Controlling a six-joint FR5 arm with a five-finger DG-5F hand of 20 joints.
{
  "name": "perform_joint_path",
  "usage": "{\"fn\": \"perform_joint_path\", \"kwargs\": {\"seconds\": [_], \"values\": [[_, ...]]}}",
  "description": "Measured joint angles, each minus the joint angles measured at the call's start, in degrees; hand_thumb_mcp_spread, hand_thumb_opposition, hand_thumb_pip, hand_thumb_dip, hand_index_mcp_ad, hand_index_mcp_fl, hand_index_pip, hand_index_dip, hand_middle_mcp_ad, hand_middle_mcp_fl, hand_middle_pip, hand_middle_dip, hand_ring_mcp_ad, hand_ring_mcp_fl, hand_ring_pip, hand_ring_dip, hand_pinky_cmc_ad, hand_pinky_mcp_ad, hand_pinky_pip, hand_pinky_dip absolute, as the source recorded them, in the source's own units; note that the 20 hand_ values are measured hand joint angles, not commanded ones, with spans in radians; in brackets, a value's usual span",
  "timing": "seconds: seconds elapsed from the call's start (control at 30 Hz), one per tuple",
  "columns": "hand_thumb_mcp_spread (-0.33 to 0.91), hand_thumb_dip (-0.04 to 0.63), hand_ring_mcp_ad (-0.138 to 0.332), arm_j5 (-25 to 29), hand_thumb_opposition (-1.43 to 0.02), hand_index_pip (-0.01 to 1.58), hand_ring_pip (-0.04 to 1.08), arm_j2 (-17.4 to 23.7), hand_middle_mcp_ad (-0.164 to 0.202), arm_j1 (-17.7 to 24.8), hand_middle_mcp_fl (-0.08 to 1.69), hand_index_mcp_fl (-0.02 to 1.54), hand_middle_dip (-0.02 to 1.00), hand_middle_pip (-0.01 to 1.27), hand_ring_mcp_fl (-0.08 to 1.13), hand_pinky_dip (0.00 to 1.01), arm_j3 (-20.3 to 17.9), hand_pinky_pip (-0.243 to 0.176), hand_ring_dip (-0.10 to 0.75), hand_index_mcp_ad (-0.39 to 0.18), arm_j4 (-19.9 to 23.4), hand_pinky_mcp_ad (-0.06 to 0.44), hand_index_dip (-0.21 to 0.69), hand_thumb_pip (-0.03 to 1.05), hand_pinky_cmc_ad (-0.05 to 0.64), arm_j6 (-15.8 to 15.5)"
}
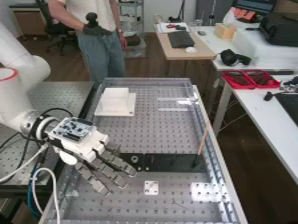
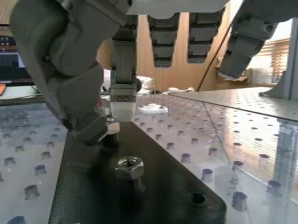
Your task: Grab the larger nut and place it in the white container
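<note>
Hand [image 1: 83,145] | above black plate [image 2: 169,200] | cannot tell whether gripping | hex nut [image 2: 130,169] near it

The high view cuts off the arm [image 1: 14,97]. A round bit [image 1: 135,159] there is too tiny to tell. The wrist view's far white thing [image 2: 153,109] is blurry.

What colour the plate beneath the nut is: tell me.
The plate is black; the wrist view shows it best.
</note>
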Motion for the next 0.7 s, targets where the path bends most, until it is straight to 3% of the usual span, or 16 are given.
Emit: {"fn": "perform_joint_path", "kwargs": {"seconds": [0.7], "values": [[0.36, 0.236, 0.162, -1.2, -0.87, 1.55, 0.10, 0.4, 0.082, -0.8, 0.00, 0.15, 0.23, 0.13, 0.00, 0.38, 0.3, -0.105, 0.112, -0.117, -0.1, 0.295, 0.182, 0.72, 0.379, 0.0]]}}
